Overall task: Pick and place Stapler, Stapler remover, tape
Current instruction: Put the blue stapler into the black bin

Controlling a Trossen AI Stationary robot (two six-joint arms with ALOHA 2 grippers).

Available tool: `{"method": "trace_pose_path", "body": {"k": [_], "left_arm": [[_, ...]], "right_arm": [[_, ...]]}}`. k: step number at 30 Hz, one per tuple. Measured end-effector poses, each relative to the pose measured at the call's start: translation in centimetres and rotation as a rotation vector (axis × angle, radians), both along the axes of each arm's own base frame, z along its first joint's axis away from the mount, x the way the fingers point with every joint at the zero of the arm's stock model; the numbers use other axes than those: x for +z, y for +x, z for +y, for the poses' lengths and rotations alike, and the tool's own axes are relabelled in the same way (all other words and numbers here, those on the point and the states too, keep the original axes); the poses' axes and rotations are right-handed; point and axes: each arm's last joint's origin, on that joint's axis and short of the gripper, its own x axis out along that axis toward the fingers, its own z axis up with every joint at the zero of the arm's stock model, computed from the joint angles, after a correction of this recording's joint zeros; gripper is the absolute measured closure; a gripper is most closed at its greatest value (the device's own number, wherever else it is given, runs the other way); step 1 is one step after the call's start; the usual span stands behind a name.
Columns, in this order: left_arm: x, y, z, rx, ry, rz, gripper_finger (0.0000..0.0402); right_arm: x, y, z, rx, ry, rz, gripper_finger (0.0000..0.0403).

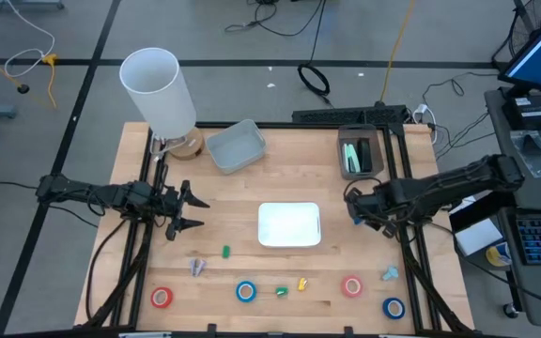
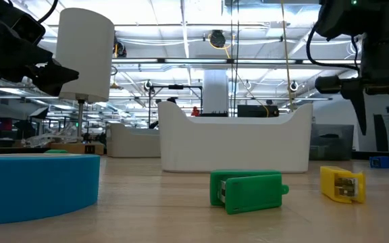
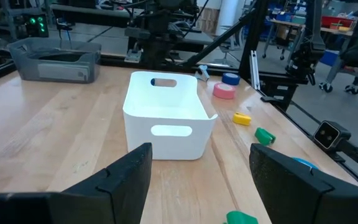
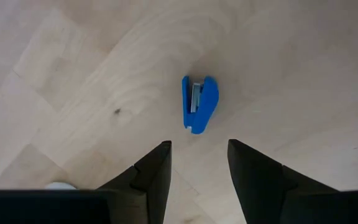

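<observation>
The white bin (image 1: 289, 225) stands mid-table. Two red tape rolls (image 1: 162, 297) (image 1: 351, 286) and two blue ones (image 1: 245, 292) (image 1: 394, 307) lie flat along the near edge. Among them lie small green (image 1: 225, 251) (image 1: 281, 292), yellow (image 1: 301, 283), grey (image 1: 196, 267) and light-blue (image 1: 389, 273) stapler-like pieces. My right gripper (image 4: 199, 165) is open and points down above a small blue stapler piece (image 4: 199, 104) lying on the wood right of the bin. My left gripper (image 3: 197, 180) is open and level, left of the bin (image 3: 166, 115), facing it.
A grey bin (image 1: 236, 145), a tall white cylinder (image 1: 158, 89) and a dark tray (image 1: 360, 155) holding green items stand along the far side. Dark frame rails run along both table sides. Bare wood lies between the bin and the near row.
</observation>
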Motion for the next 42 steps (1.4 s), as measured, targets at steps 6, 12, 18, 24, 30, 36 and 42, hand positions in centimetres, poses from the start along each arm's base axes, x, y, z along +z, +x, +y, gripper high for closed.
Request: {"method": "trace_pose_path", "body": {"k": [6, 12, 18, 24, 30, 36, 42], "left_arm": [[0.0, 0.0, 0.0, 0.000, 0.000, 0.000, 0.0133], [0.0, 0.0, 0.0, 0.000, 0.004, -0.001, 0.0133], [0.0, 0.0, 0.0, -0.002, 0.010, -0.002, 0.0133], [0.0, 0.0, 0.0, -0.002, 0.018, -0.003, 0.0133], [0.0, 0.0, 0.0, -0.002, 0.018, -0.004, 0.0133], [0.0, 0.0, 0.0, -0.001, 0.018, -0.003, 0.0133], [0.0, 0.0, 0.0, -0.001, 0.018, -0.004, 0.0133]], "right_arm": [[-0.6, 0.4, -0.4, -0.028, -0.003, 0.042, 0.0252], [-0.9, 0.6, -0.7, -0.044, -0.005, 0.058, 0.0254], [-1.0, 0.4, -0.7, -0.053, -0.005, 0.072, 0.0251], [-3.1, 0.5, -0.8, -0.059, -0.006, 0.031, 0.0250], [-5.2, -0.1, -0.9, -0.064, 0.000, 0.006, 0.0252], [-5.6, -0.4, -1.0, -0.054, -0.006, 0.016, 0.0253], [-5.6, -0.4, -1.0, 0.014, -0.035, 0.011, 0.0253]]}}
